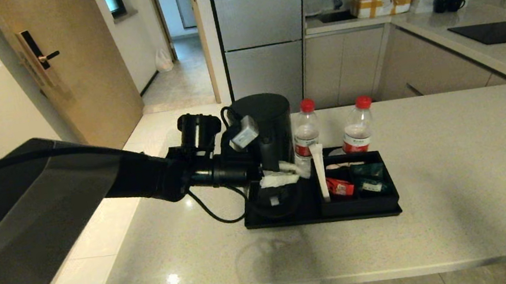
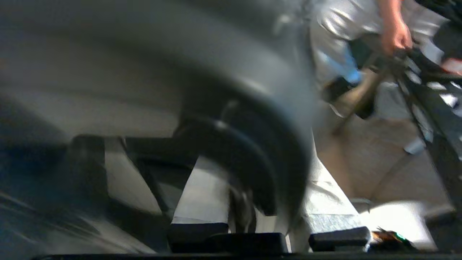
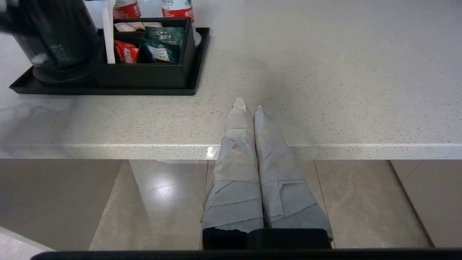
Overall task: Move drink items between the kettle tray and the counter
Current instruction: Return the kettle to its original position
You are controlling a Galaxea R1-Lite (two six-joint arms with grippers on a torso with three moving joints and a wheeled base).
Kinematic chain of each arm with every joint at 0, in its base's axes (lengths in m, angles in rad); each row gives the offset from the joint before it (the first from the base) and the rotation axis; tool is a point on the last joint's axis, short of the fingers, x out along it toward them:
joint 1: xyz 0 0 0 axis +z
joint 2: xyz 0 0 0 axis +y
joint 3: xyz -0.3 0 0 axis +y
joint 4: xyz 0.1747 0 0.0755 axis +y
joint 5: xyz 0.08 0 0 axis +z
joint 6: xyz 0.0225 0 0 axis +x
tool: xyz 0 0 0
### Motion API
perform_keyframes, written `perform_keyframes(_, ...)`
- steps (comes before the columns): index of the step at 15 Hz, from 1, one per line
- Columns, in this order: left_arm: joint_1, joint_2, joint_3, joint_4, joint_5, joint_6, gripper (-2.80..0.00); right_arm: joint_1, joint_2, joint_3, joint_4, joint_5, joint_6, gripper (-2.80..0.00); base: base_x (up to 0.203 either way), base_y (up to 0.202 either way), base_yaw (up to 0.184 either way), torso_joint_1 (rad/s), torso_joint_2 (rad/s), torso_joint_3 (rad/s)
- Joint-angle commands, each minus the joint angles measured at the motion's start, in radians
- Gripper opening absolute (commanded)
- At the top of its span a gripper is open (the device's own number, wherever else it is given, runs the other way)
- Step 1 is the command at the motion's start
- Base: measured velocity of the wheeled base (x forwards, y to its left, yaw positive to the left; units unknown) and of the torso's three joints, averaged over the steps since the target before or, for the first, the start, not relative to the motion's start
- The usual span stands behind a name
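Observation:
The tall black kettle (image 1: 265,128) hangs tilted just over the round base disc (image 1: 275,204) of the black kettle tray (image 1: 294,220). My left gripper (image 1: 285,175) reaches in from the left, its white-taped fingers (image 2: 202,196) shut around the kettle's curved handle (image 2: 249,169). Two red-capped water bottles (image 1: 306,132) (image 1: 358,129) stand at the tray's far side. A dark green sachet (image 1: 369,172) lies in the tray's sachet box (image 3: 144,77). My right gripper (image 3: 249,104) hovers shut and empty over the front edge of the beige counter (image 3: 325,72).
A red sachet (image 1: 340,187) and a white stick pack (image 1: 320,172) also sit in the box. A black cable (image 1: 213,214) loops over the counter left of the tray. Behind lies a farther worktop with a black hob (image 1: 500,32). A person (image 2: 395,34) sits nearby.

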Motion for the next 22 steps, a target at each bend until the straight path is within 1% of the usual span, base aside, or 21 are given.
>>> perform_keyframes(1,-0.012,-0.029,0.086,0.000,-0.007,0.011,-2.80,0.000,0.000,0.000,0.000,0.001,0.000,-2.80,0.000,0.000,0.000,0.000,0.00,0.000)
perform_keyframes(4,-0.028,-0.081,0.155,0.000,-0.005,0.012,-2.80,0.000,0.000,0.000,0.000,-0.001,0.000,-2.80,0.000,0.000,0.000,0.000,0.00,0.000)
perform_keyframes(9,-0.028,-0.138,0.240,0.000,-0.001,0.013,-2.80,0.000,0.000,0.000,0.000,-0.001,0.000,-2.80,0.000,0.000,0.000,0.000,0.00,0.000)
perform_keyframes(10,-0.030,-0.135,0.243,0.000,0.006,0.013,-2.80,0.000,0.000,0.000,0.000,0.001,0.000,-2.80,0.000,0.000,0.000,0.000,0.00,0.000)
perform_keyframes(12,-0.030,-0.135,0.264,0.001,0.065,0.012,-2.80,0.000,0.000,0.000,0.000,0.001,0.000,-2.80,0.000,0.000,0.000,0.000,0.00,0.000)
perform_keyframes(18,-0.038,-0.052,0.243,-0.001,0.081,0.013,-2.80,0.000,0.000,0.000,0.000,0.000,0.000,-2.80,0.000,0.000,0.000,0.000,0.00,0.000)
perform_keyframes(19,-0.038,-0.032,0.233,0.000,0.090,0.011,-2.80,0.000,0.000,0.000,0.000,0.001,0.000,-2.80,0.000,0.000,0.000,0.000,0.00,0.000)
perform_keyframes(21,-0.052,-0.012,0.214,0.001,0.138,0.001,-2.80,0.000,0.000,0.000,0.000,0.001,0.000,-2.80,0.000,0.000,0.000,0.000,0.00,0.000)
perform_keyframes(22,-0.053,-0.004,0.209,0.000,0.142,0.000,-2.80,0.000,0.000,0.000,0.000,-0.001,0.000,-2.80,0.000,0.000,0.000,0.000,0.00,0.000)
